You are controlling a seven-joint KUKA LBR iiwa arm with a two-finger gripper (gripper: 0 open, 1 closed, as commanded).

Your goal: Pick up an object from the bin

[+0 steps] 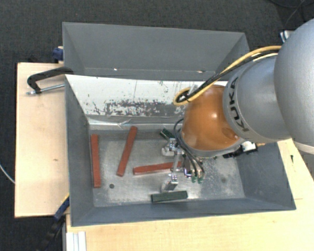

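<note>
Pincer (171,165), centre-right of bin (76,140): fingers spread, one on either side of the rt end of a red stick (152,169) lying flat on the floor. Dark green bar (169,196) just in front, by near wall. Slanted stick (126,151) and long stick (96,161), both red, well to the left.

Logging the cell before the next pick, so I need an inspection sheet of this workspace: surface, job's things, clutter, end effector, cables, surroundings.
surface: grey metal bin, floor scuffed
job's things: three red-brown sticks: left stick, slanted stick, middle stick; dark bar by the front wall
clutter: black-handled clamp at the bin's left edge, blue clamp parts at the left corners
end effector: open, astride the middle stick's right end
cables: yellow cable above the orange cover
surroundings: dark carpet
</note>
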